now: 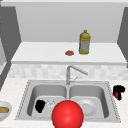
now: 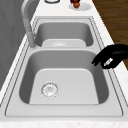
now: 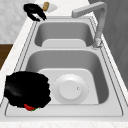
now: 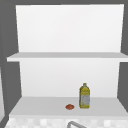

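My right hand (image 1: 119, 90) hangs over the counter just right of the sink, shut on a small red thing (image 1: 116, 95) with a bit of green. From the right side, this hand (image 3: 26, 90) looms large near the right basin's front corner, the red thing (image 3: 29, 107) peeking out under it. From the left side, the red thing (image 2: 76, 3) is above a pale round plate (image 2: 85, 7). My left hand (image 1: 40, 105) hovers at the front rim of the left basin, fingers loosely bent and holding nothing. The same hand (image 2: 110, 58) (image 3: 35, 11) shows in both side views.
A steel double sink (image 1: 25, 90) has a tap (image 1: 71, 71) at the back and a drain (image 2: 49, 89) in the left basin. A white plate (image 1: 86, 106) lies in the right basin. A red ball (image 1: 67, 114) is at the front. A bowl (image 1: 3, 110) stands left. The shelf holds a yellow bottle (image 1: 84, 42) and a small orange thing (image 1: 69, 52).
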You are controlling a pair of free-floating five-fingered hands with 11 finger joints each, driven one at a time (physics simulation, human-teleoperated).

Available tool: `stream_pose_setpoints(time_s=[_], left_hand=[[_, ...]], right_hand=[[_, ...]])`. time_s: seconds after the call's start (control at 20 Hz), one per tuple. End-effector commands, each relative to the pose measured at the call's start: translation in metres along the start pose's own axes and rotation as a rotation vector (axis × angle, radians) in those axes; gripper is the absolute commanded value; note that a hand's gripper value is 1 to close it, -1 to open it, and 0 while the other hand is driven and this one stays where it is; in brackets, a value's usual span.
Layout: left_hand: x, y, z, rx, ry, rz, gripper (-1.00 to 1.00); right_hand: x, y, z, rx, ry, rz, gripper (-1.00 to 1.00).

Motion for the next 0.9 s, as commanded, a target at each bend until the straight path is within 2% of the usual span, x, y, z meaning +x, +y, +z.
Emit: stream_pose_setpoints(time_s=[0.0,0.85], left_hand=[[0.0,0.0,0.0,0.0,0.0,0.0,0.0],[0.0,0.0,0.0,0.0,0.0,0.0,0.0]], right_hand=[[-0.021,-0.001,0.017,0.011,-0.008,-0.027,1.0],[-0.11,0.021,0.099,-0.012,-0.007,-0.046,1.0]])
